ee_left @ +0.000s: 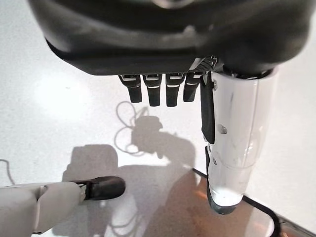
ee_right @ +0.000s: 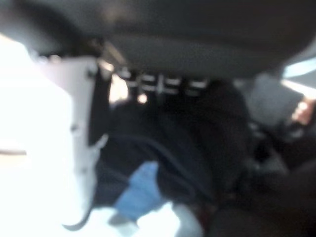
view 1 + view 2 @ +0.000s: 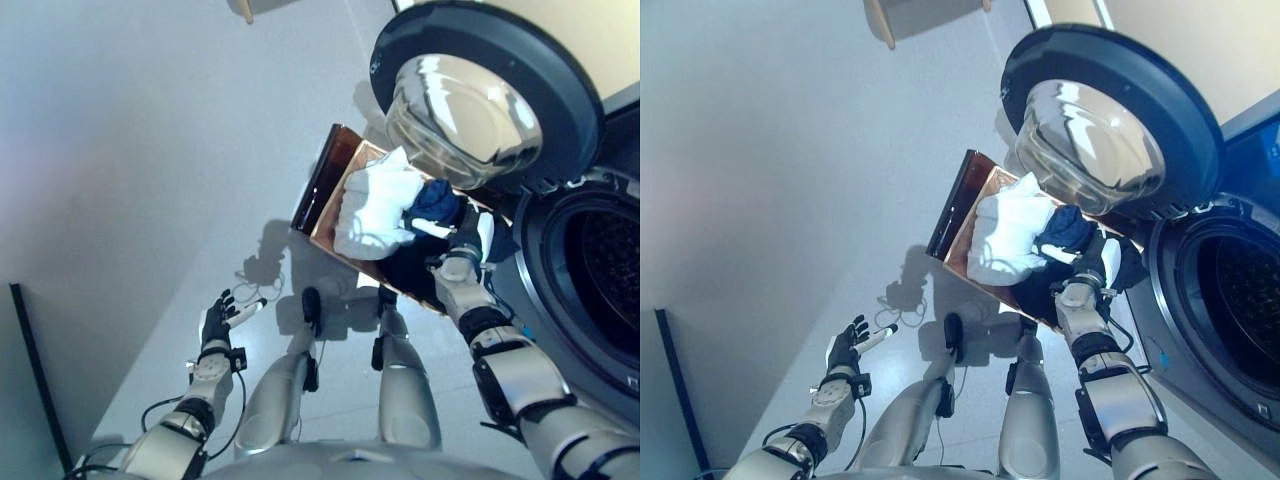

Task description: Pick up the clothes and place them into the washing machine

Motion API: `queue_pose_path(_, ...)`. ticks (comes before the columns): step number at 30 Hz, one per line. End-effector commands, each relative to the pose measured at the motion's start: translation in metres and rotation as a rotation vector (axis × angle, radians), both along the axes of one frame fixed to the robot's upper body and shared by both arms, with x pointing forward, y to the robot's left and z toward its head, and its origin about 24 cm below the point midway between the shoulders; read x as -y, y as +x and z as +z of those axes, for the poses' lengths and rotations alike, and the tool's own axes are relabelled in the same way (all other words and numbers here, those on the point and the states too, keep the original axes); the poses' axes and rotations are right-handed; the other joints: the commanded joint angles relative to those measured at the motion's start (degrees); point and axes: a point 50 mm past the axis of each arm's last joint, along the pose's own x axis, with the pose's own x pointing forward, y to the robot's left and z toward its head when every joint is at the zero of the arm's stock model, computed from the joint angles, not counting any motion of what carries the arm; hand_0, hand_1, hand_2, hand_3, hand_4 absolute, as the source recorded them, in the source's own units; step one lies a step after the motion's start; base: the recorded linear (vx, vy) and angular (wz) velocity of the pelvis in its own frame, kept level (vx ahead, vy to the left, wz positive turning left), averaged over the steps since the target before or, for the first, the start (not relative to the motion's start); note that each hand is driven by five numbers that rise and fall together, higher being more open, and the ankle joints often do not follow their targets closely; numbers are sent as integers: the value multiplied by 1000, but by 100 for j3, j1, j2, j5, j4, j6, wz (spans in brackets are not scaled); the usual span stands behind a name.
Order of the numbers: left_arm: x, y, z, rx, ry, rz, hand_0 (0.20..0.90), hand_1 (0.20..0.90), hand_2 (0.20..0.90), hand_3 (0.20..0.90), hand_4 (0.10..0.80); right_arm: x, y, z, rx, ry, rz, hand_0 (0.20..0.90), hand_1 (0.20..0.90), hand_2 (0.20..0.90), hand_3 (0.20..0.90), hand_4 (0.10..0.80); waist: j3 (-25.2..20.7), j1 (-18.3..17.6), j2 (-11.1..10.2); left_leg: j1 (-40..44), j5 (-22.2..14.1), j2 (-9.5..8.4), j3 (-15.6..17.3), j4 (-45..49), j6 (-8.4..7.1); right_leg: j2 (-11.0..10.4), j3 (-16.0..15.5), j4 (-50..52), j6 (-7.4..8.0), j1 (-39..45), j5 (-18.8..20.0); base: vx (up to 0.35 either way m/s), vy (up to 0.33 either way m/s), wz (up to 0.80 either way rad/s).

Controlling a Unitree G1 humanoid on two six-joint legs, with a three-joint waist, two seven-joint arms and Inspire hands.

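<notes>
Open washer door [image 3: 480, 100] above clothes basket [image 3: 322, 190], right hand [image 3: 466, 238] in clothes [image 3: 375, 205]

A basket [image 3: 322, 185] stood on the floor [image 3: 150, 150] just left of the washer [image 3: 585, 270], whose door [image 3: 480, 95] hung open above the basket's far end. Clothes [image 3: 375, 205] lay piled in the basket, and the right robot hand [image 3: 468, 235] was down among them at the side nearest the drum. The left robot hand [image 3: 217, 322] hung over the floor, well left of the basket.
</notes>
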Motion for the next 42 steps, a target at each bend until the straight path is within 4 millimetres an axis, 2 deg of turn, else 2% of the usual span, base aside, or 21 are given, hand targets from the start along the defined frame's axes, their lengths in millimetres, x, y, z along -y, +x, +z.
queue_pose_path(1, -8, 4, 5, 33, 48, 8, 900, 900, 900, 900, 800, -12, 16, 29, 147, 3, 58, 900, 900, 900, 900, 800, -175, 137, -124, 35, -47, 24, -102, 6, -531, -450, 102, 605, 328, -244, -46, 30, -11, 14)
queue_pose_path(8, -13, -3, 0, -3, 70, 3, 900, 900, 900, 900, 800, -33, 18, 24, 146, 59, 149, 900, 900, 900, 900, 800, -311, 206, -203, 34, -58, 1, -170, 13, -540, -475, 73, 596, 331, -200, -67, 13, -1, 4)
queue_pose_path(13, -18, 9, 9, 35, 84, 1, 900, 900, 900, 900, 800, -44, 30, 35, 134, 33, 219, 900, 900, 900, 900, 800, -239, 296, -281, -61, -15, -7, -182, 57, -539, -469, 56, 553, 315, -220, -16, -34, -8, 4)
queue_pose_path(18, -19, 25, 22, 105, 80, 0, 900, 900, 900, 900, 800, -32, 39, 46, 73, -94, 224, 900, 900, 900, 900, 800, -108, 348, -283, -224, 69, -15, -210, 73, -567, -464, 19, 544, 293, -308, 15, -62, -5, 8)
queue_pose_path(20, -19, 30, 26, 131, 69, 1, 900, 900, 900, 900, 800, -18, 41, 52, 42, -148, 184, 900, 900, 900, 900, 800, -44, 413, -257, -323, 129, -27, -237, 53, -593, -473, -6, 518, 285, -363, 46, -60, -11, 16)
queue_pose_path(22, -18, 30, 27, 142, 60, 4, 900, 900, 900, 900, 800, -12, 41, 54, 34, -162, 168, 900, 900, 900, 900, 800, -13, 438, -239, -376, 153, -28, -252, 51, -604, -485, -20, 513, 284, -390, 58, -48, -4, 10)
queue_pose_path(23, -20, 33, 30, 164, 54, 9, 900, 900, 900, 900, 800, -8, 44, 62, 52, -174, 159, 900, 900, 900, 900, 800, 24, 461, -220, -446, 184, -37, -279, 47, -614, -483, -22, 510, 283, -455, 65, -44, 7, 4)
queue_pose_path(25, -19, 33, 31, 173, 45, 9, 900, 900, 900, 900, 800, 1, 42, 61, 21, -198, 144, 900, 900, 900, 900, 800, 41, 515, -193, -514, 206, -49, -291, 44, -615, -492, -29, 504, 289, -499, 84, -44, 10, 5)
queue_pose_path(29, -20, 34, 33, 187, 36, 16, 900, 900, 900, 900, 800, 4, 48, 75, -14, -327, 191, 900, 900, 900, 900, 800, 99, 553, -195, -639, 236, -51, -305, 62, -611, -506, -14, 516, 281, -617, 96, -24, 7, 1)
queue_pose_path(33, -17, 36, 33, 185, 27, 0, 900, 900, 900, 900, 800, 12, 48, 75, -81, -395, 194, 900, 900, 900, 900, 800, 142, 590, -186, -707, 246, -66, -316, 109, -616, -516, -12, 536, 270, -670, 103, -21, 4, 4)
queue_pose_path(34, -16, 36, 34, 187, 25, -2, 900, 900, 900, 900, 800, 14, 46, 73, -95, -389, 186, 755, 755, 755, 755, 696, 143, 600, -177, -721, 255, -70, -324, 109, -621, -523, -15, 534, 272, -678, 105, -2, 6, 5)
queue_pose_path(36, -16, 37, 34, 188, 23, -5, 900, 900, 900, 900, 800, 16, 47, 76, -85, -384, 172, 200, 200, 200, 200, 300, 139, 607, -171, -732, 272, -74, -339, 101, -628, -525, -17, 532, 278, -677, 100, 0, 5, 2)
queue_pose_path(42, -16, 41, 37, 195, 28, -4, 900, 900, 900, 900, 800, 10, 48, 75, -62, -356, 174, 200, 200, 200, 200, 300, 151, 588, -195, -713, 269, -76, -343, 78, -630, -526, -2, 515, 280, -662, 94, 2, 2, -1)
